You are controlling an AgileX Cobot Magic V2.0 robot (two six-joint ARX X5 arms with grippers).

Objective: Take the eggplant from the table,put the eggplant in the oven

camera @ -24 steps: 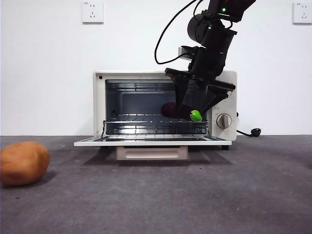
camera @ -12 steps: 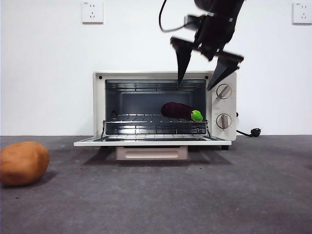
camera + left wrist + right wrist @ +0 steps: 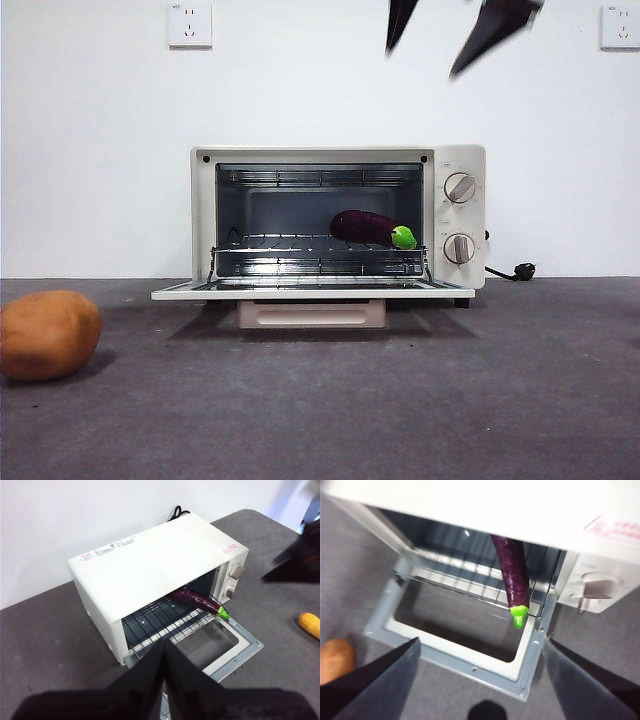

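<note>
The dark purple eggplant (image 3: 365, 227) (image 3: 197, 599) (image 3: 512, 575) lies on the wire rack inside the cream oven (image 3: 203, 210) (image 3: 150, 560) (image 3: 470, 500), toward its right side. Its green cap points out over the rack's front edge. My right gripper (image 3: 423, 62) (image 3: 480, 642) is open and empty, high above the oven's right half, with only its two jaw tips showing in the front view. My left gripper (image 3: 164, 645) is shut and empty, hovering in front of and above the oven. The table (image 3: 400, 400) is dark grey.
The oven door (image 3: 310, 292) lies folded down flat in front of the opening. An orange-brown potato (image 3: 48, 333) (image 3: 335, 660) (image 3: 310, 625) rests on the table at the front left. A power plug (image 3: 522, 270) lies to the right of the oven.
My right gripper has risen from the oven opening to the top of the front view, open. The eggplant stays where it was on the rack.
</note>
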